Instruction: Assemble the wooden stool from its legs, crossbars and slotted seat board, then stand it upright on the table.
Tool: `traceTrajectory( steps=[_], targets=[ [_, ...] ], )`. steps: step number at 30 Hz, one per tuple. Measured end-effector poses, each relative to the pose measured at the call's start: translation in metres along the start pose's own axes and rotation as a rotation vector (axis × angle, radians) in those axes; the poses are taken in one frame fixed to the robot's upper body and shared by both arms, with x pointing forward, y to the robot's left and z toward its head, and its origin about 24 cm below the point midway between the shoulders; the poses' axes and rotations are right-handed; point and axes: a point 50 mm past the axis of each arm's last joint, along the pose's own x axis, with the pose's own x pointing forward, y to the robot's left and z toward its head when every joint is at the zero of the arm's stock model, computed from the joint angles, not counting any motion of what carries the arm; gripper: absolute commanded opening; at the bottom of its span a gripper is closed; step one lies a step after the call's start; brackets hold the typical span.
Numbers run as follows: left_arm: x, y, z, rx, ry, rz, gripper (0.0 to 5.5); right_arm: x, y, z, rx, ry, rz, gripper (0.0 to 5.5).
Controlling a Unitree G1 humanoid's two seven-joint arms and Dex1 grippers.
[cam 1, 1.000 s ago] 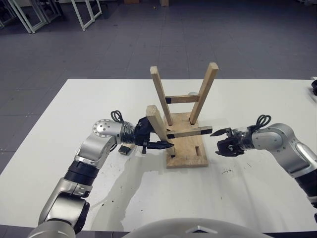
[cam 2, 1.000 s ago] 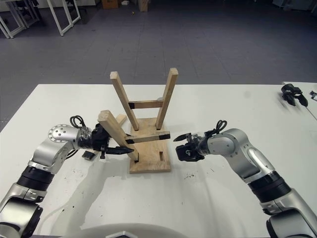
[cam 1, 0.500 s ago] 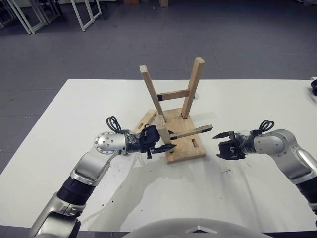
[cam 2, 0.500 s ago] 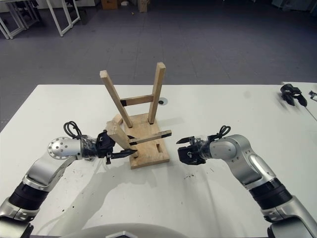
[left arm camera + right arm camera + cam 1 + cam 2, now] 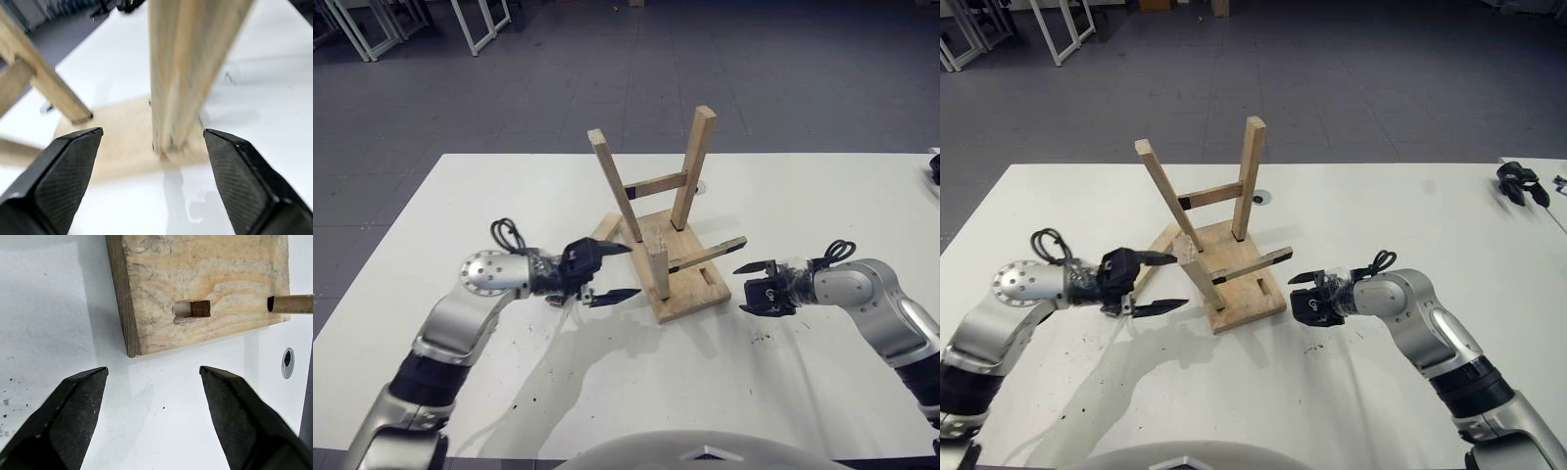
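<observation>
The slotted seat board [image 5: 690, 292] lies flat on the white table. Two legs joined by a crossbar [image 5: 656, 184] stand up from its far side. A shorter near leg [image 5: 658, 272] rises at its front, and a crossbar [image 5: 707, 256] juts from it to the right with its end free. My left gripper [image 5: 632, 269] is open just left of the near leg, apart from it; in the left wrist view that leg [image 5: 186, 73] stands between the fingers [image 5: 63, 171]. My right gripper [image 5: 1295, 297] is open, right of the board's corner [image 5: 205, 284], near an empty slot [image 5: 191, 309].
A loose wooden piece [image 5: 1157, 247] lies on the table behind the left gripper, against the board's left side. A small hole [image 5: 1263, 199] is in the tabletop behind the stool. A black object [image 5: 1518, 184] sits at the far right edge. Dark specks mark the near tabletop.
My left gripper has let go of the near leg, opened and drawn back to the left. The stool has turned and shifted slightly. The right gripper has barely moved.
</observation>
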Motion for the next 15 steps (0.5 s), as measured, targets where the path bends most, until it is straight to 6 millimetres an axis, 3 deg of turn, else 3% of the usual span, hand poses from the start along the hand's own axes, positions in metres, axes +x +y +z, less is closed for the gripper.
traceTrajectory(
  steps=[3, 6, 10, 15],
  targets=[
    [-0.019, 0.003, -0.015, -0.063, 0.075, 0.204, 3.77, 0.0, 0.001, -0.001, 0.021, 0.004, -0.008, 3.45],
    [-0.032, 0.01, -0.033, -0.176, 0.083, 0.577, 3.77, 0.0, 0.003, -0.003, 0.047, 0.012, -0.013, 3.45],
    [-0.024, -0.007, -0.056, -0.324, 0.106, 0.696, 3.77, 0.0, 0.003, -0.003, 0.058, 0.014, -0.018, 3.45],
    [-0.019, -0.01, -0.073, -0.415, 0.123, 0.716, 3.77, 0.002, 0.003, -0.002, 0.065, 0.01, -0.024, 3.45]
  ],
)
